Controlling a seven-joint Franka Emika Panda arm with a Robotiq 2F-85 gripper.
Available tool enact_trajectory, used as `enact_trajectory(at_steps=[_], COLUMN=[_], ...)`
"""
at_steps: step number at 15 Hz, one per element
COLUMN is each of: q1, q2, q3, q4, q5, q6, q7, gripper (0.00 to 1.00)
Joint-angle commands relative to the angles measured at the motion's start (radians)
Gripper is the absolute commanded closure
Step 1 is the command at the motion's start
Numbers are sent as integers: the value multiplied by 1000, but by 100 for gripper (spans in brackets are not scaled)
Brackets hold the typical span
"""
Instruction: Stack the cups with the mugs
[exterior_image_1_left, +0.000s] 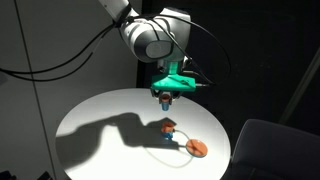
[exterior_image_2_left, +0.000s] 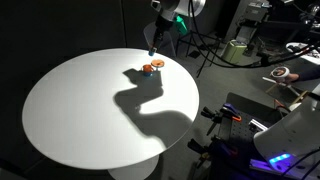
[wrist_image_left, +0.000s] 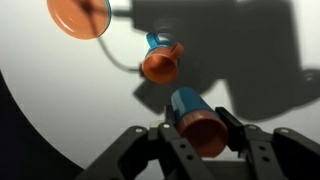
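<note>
My gripper (wrist_image_left: 200, 135) is shut on the cup (wrist_image_left: 195, 118), a small blue piece with a red-orange rim, and holds it above the table. The gripper also shows in both exterior views (exterior_image_1_left: 165, 98) (exterior_image_2_left: 153, 47). The mug (wrist_image_left: 160, 60), orange above and light blue below, stands on the white round table (exterior_image_1_left: 100, 115) below and a little ahead of the held cup. It also shows in both exterior views (exterior_image_1_left: 168, 127) (exterior_image_2_left: 147, 69).
A flat orange disc (wrist_image_left: 78, 16) lies on the table near the mug, also seen in both exterior views (exterior_image_1_left: 199, 147) (exterior_image_2_left: 158, 65). The arm casts a large shadow (exterior_image_2_left: 150, 105) on the table. A dark chair (exterior_image_1_left: 270, 150) stands beside the table.
</note>
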Motion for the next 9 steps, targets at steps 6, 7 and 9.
enact_trajectory(at_steps=[6,7,9], q1=[-37,-37,-36], q2=[155,170,200], q3=[17,18,17], q4=[188,205,240], q5=[-5,-9,-17], q6=[-78,-89,-120], q7=[58,61,71], gripper=[80,80,80])
